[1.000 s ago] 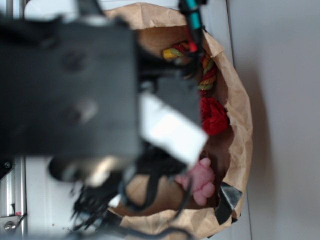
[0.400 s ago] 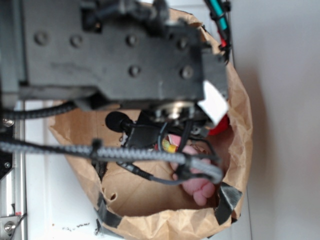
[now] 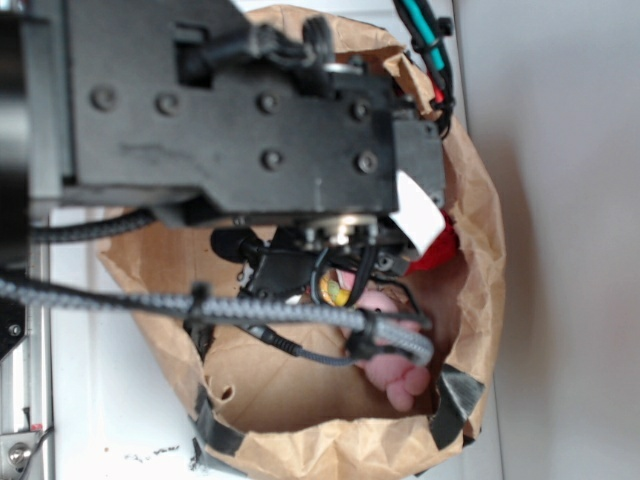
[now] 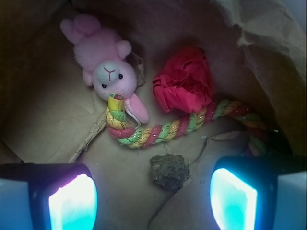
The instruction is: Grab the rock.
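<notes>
rock [image 4: 169,171] is your landmark: it lies loose on the brown paper floor of the bag [image 3: 480,250], a rough grey-brown lump seen from the wrist view, and nothing is touching it. you have the gripper [image 4: 152,199] hanging above it with the jaws apart, one glowing pad on either side of the rock and clear paper between each pad and the stone. just beyond the rock runs the striped rope toy [image 4: 163,132], close but not against it; further past that sits the red crumpled ball [image 4: 184,81], and off to the far side from it the pink bunny [image 4: 108,72]. from the exterior view the arm hides the rock completely, so judge alignment from the wrist. as i read it, the approach is mostly done and the grab itself is not: you have yet to descend, close on the rock and lift. watch that the rope does not get pinched too.
</notes>
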### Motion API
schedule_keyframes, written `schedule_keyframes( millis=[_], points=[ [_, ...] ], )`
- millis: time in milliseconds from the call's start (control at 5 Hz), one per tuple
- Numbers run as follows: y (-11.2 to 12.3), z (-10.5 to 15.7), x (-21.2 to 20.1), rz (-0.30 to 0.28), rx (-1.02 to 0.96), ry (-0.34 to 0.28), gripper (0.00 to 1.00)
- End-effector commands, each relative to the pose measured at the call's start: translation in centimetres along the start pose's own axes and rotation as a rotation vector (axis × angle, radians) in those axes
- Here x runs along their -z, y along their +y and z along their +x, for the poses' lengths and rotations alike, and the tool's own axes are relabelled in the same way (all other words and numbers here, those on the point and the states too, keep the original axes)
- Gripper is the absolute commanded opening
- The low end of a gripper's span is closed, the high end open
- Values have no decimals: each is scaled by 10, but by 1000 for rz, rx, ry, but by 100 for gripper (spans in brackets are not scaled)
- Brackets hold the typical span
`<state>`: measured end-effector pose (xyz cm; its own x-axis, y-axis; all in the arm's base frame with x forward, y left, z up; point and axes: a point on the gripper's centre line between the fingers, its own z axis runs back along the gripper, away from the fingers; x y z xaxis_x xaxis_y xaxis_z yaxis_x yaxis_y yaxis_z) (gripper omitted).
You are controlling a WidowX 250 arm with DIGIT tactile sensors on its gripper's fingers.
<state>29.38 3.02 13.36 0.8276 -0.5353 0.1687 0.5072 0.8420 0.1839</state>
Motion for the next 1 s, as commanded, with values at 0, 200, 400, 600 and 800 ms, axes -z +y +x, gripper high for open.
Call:
schedule_keyframes(
  millis=[0,200,400,600,800],
  points=[
    [2,5,-12,27,-6,-24,100],
    [10,-1,29,92,8,22,100],
    [21,-8,43,89,21,30,100],
    [30,-16,46,79,28,37,100],
    [34,-24,46,77,40,41,100]
  ],
)
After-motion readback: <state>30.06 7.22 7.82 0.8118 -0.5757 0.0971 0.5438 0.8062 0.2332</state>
